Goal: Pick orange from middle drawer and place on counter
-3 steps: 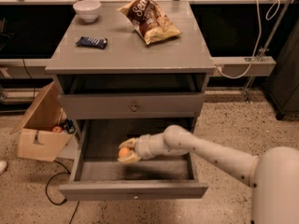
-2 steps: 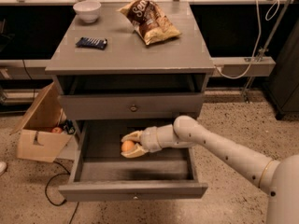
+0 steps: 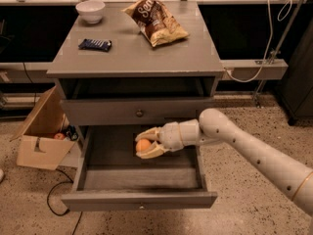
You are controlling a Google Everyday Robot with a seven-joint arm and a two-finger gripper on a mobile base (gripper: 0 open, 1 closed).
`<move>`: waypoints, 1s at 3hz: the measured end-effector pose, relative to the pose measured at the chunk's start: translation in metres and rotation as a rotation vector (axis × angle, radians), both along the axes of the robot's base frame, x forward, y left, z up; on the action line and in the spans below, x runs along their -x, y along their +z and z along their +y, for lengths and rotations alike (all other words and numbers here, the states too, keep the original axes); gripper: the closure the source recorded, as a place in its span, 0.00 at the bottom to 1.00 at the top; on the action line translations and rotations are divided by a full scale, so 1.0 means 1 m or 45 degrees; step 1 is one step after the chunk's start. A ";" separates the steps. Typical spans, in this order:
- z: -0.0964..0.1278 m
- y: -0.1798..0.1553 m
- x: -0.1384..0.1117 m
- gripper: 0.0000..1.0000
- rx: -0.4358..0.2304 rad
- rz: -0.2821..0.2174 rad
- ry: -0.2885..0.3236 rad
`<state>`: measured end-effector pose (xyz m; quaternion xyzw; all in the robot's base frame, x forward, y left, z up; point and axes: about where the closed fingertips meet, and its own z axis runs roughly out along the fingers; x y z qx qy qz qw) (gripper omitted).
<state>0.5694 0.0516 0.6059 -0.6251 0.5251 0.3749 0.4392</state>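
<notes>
- The gripper (image 3: 142, 145) is being shown inside the open middle drawer (image 3: 139, 200), in the half of the drawer toward 12 o'clock.
- The orange (image 3: 143, 145) is being clamped between the two fingers (image 3: 150, 152); one finger is being pressed on it from 12 o'clock and the other from 6 o'clock.
- The orange is being held over the drawer floor, slightly toward 12 o'clock of the drawer's middle. It is being carried clear of the floor.
- The arm (image 3: 254, 151) is being extended into the drawer from 4 o'clock, over the drawer's 3 o'clock side wall.
- The drawer is being kept pulled out toward 6 o'clock, below the closed drawer front (image 3: 139, 112) with its round knob.
- The desk (image 3: 146, 53) above is being occupied by three items: a white bowl (image 3: 91, 10) at its 11 o'clock corner, a chip bag (image 3: 156, 21) near its 12 o'clock edge, and a dark blue wrapped bar (image 3: 95, 44) toward 9 o'clock.
- These three items are being kept well apart from the gripper.
- An open cardboard box (image 3: 44, 131) is being shown on the floor at 9 o'clock of the drawer.
</notes>
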 end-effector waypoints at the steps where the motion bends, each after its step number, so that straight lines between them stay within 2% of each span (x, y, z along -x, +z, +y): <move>1: -0.008 0.053 -0.005 1.00 -0.013 -0.038 -0.029; 2: -0.026 0.168 -0.020 1.00 0.054 -0.095 -0.182; 3: -0.039 0.267 -0.039 1.00 0.132 -0.108 -0.364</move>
